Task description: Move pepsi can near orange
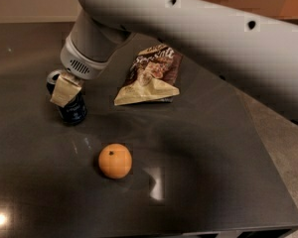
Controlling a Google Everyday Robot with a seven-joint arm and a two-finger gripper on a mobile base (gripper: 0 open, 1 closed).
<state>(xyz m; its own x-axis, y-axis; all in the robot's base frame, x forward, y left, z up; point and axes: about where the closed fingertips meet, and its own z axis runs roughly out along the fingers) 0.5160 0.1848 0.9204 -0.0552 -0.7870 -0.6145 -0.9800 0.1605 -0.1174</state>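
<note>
The pepsi can [72,109] is dark blue with a silver top and leans at a tilt at the left of the dark table [208,172]. My gripper [65,94] is around the can from above. One tan finger [64,89] lies across the can's front, and the other is hidden behind it. The orange [115,160] sits on the table to the right of and in front of the can, about a can's height away.
A brown-and-cream chip bag [150,76] lies behind the orange, right of the can. My white arm [198,29] spans the top of the view. The table's right edge [268,148] drops to a lighter floor.
</note>
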